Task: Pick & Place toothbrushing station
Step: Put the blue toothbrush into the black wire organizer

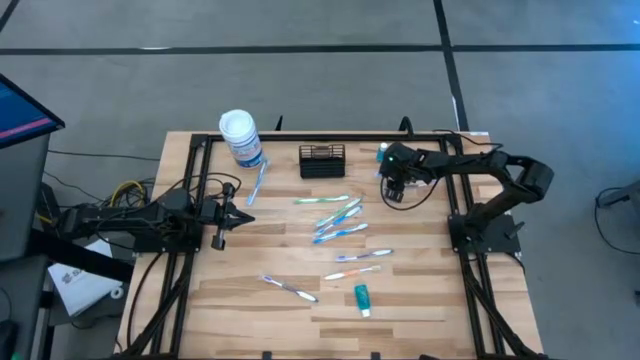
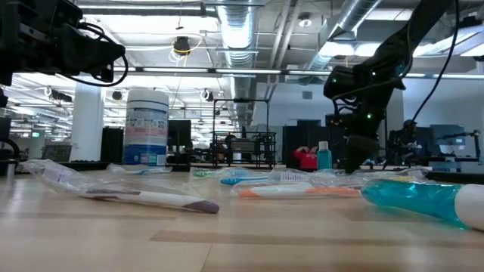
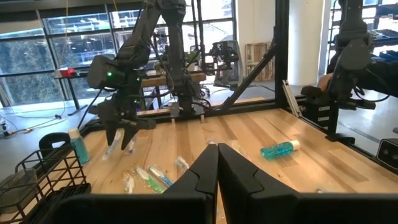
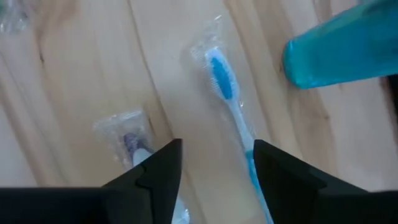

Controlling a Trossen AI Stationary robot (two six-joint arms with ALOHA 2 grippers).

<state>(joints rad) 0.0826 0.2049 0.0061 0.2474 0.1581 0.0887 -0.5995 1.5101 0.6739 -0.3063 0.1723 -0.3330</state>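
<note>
Bench (image 1: 420,300): wooden top, carrying many wrapped toothbrushes scattered across the middle.
Right arm: reaches over the far right part of the bench, hand (image 1: 394,188) pointing down, fingers spread, nothing gripped.
Left arm: parked raised at the left edge, hand (image 1: 222,215) closed and empty.
Canister (image 1: 241,138): white-lidded, far left of centre; not the target.
Toothbrushing station (image 1: 322,160): black mesh basket at the far edge, centre, just left of the right hand.
Toothbrush (image 4: 231,106): blue, in clear wrap, lying flat just ahead of the right fingers (image 4: 155,174).
Advice: judged a pick; centre the spread fingers across the handle, descend squarely, close on the handle, not loose wrap.
</note>
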